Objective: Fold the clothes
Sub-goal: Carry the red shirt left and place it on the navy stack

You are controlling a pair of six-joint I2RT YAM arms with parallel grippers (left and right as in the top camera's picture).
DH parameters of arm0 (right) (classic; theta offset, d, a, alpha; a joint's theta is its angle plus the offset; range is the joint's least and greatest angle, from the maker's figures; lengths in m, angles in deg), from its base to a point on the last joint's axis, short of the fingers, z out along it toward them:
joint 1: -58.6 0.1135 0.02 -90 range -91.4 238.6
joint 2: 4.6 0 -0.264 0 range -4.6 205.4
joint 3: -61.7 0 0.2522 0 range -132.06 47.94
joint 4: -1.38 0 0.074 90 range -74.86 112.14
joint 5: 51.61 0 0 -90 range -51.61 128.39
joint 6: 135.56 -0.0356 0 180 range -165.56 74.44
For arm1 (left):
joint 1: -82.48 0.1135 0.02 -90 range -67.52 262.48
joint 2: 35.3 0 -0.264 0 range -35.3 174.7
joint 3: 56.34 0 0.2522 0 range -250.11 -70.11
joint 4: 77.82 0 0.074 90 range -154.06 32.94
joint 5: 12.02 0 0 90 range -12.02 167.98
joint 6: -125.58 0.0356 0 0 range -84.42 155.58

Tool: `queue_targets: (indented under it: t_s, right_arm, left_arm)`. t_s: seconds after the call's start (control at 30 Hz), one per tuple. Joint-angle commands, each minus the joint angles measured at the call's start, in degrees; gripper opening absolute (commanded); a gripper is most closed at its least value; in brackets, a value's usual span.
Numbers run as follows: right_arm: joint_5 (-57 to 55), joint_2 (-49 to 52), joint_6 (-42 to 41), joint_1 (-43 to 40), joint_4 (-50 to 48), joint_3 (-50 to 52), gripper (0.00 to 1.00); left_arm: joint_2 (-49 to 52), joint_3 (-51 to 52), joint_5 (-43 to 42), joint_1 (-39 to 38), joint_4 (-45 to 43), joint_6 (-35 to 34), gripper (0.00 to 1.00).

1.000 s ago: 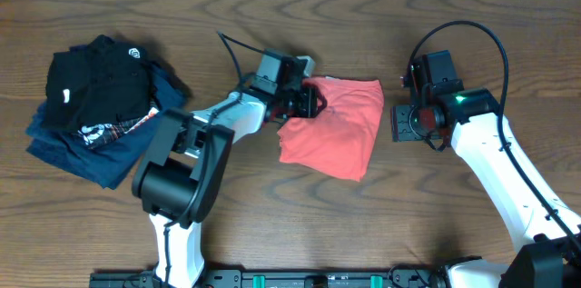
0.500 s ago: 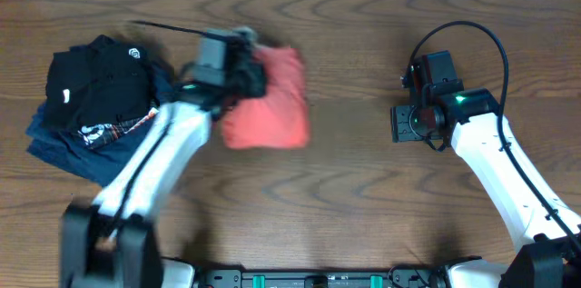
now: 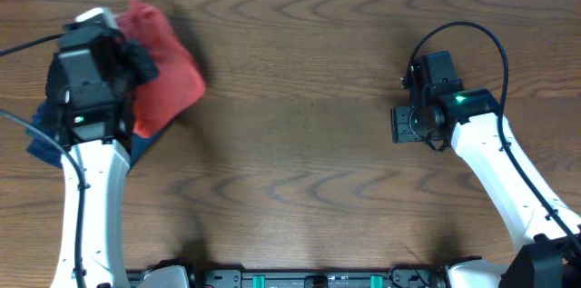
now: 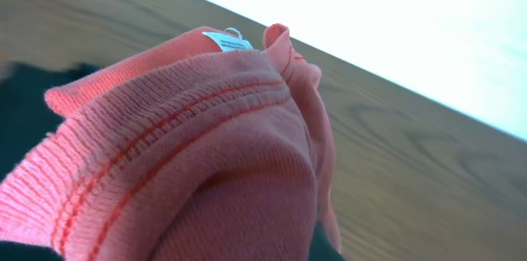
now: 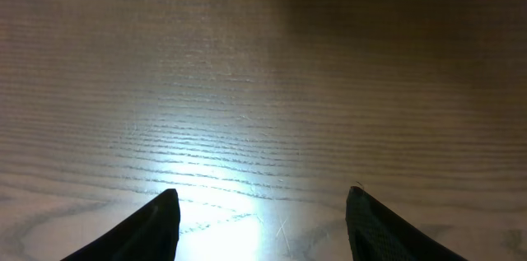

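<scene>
Plainly, on the broad brown wood-grain desk (image 3: 300, 143) the biggest risk sits at the far left, where the coral-red cotton T-shirt (image 3: 165, 79) is folded into a flat bundle and held in the air above the pile of dark folded garments, of which only a navy-blue edge (image 3: 38, 143) shows past the white left arm (image 3: 91, 197). If the bundle is set down there, I judge it could land on or snag that pile, drag the neat garments out of shape, or drop in a heap with no flat edge to fold from. The cause would be the single-point grip, which lets the cloth sag and twist. The shirt clears the desk. The left jaws are closed tight, pinched on the shirt; in the left wrist view its ribbed hem and small white label (image 4: 229, 41) fill the frame. The white right arm (image 3: 490, 152) hangs well apart at the right. Its jaws stand part-way open, dark fingertips (image 5: 156, 220) over bare wood, holding and touching nothing.
</scene>
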Motion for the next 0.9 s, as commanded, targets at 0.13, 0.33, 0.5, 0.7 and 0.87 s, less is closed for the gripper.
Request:
queue_targets:
  t_s: [0.13,0.33,0.5,0.7,0.87]
  right_arm:
    - [0.22,-0.79,0.44,-0.63,0.59,-0.57,0.63]
    - [0.22,-0.79,0.44,-0.63,1.55,-0.57,0.63]
    - [0.22,-0.79,0.44,-0.63,1.66,-0.57,0.63]
    - [0.24,-0.79,0.44,-0.63,1.99,-0.57,0.63]
    - [0.22,-0.79,0.46,-0.63,2.14,-0.57,0.63]
  left_arm:
    - [2.05,-0.44,1.09,8.59,-5.38,0.94,0.09]
    - [7.5,-0.44,1.11,14.36,-7.61,0.87,0.09]
    - [12.2,-0.44,1.09,18.23,-10.14,0.68,0.17]
    - [16.44,-0.44,1.07,20.92,-11.06,0.7,0.8]
    - [14.45,-0.72,-5.92,21.75,-16.0,0.68,0.98]
